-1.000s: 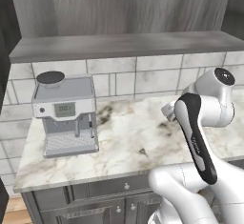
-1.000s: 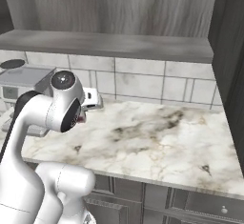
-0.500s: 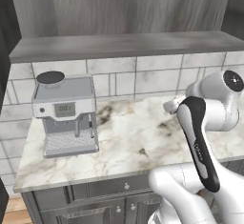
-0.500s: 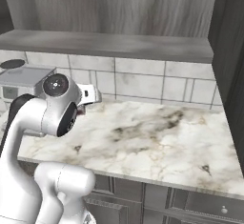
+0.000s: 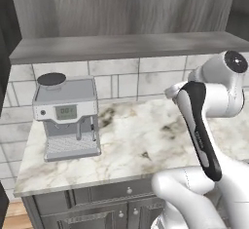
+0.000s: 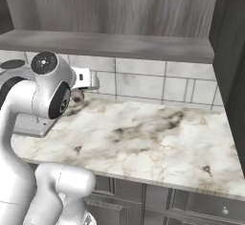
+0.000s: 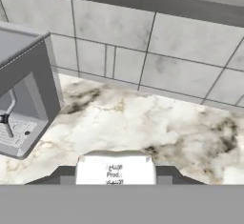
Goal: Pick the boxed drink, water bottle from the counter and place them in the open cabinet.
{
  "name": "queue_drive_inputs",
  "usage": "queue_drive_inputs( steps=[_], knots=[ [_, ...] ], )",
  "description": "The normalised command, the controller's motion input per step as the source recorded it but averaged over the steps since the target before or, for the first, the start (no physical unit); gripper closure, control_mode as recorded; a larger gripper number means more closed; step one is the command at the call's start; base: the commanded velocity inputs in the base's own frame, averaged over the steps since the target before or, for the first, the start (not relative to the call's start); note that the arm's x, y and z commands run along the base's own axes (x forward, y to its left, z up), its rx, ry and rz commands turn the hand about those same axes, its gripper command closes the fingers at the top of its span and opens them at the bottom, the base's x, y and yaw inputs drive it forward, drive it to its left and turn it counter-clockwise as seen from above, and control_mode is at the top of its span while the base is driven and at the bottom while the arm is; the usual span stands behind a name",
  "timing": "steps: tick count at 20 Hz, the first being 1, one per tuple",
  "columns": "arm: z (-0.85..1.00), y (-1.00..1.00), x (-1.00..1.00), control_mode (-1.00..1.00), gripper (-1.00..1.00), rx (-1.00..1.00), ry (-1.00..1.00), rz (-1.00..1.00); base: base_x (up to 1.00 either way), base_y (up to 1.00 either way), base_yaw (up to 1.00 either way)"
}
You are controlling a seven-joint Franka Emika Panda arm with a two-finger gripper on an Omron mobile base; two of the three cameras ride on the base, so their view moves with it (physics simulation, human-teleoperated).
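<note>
While the small white boxed drink (image 7: 115,169) sits clamped between the two dark fingers (image 7: 63,174), it hangs over the white veined marble desk (image 5: 131,145), below the grey wood-grain open cabinet (image 5: 121,45). Near it, a grey coffee machine (image 5: 68,116) stands on the desk against the pale tiled wall (image 5: 121,84).

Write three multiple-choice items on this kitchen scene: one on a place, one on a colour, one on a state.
1. The coffee machine stands:
A. on the cabinet shelf
B. on the counter's left part
C. on the floor

2. The counter is:
A. white with grey-brown veins
B. plain black
C. red wood

3. The boxed drink is:
A. lying on the shelf
B. on top of the coffee machine
C. between the fingers of the gripper

Answers:
1 B, it sits on the marble by the tiled wall.
2 A, both base views show veined white marble.
3 C, the hand view shows the white printed carton between the dark fingertips.
</note>
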Motion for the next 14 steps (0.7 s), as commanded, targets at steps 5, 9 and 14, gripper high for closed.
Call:
queue_drive_inputs(
  steps=[5, 9, 14],
  knots=[
    [0.67, 0.0, 0.03, -1.0, 1.0, 0.01, 0.05, -0.07, 0.0, 0.0, 0.0],
    [0.64, 0.0, 0.0, -1.0, 1.0, 0.05, 0.0, -0.12, 0.0, 0.0, 0.0],
    [0.58, 0.02, 0.0, -1.0, 1.0, 0.06, -0.03, -0.17, 0.0, 0.0, 0.0]
  ],
)
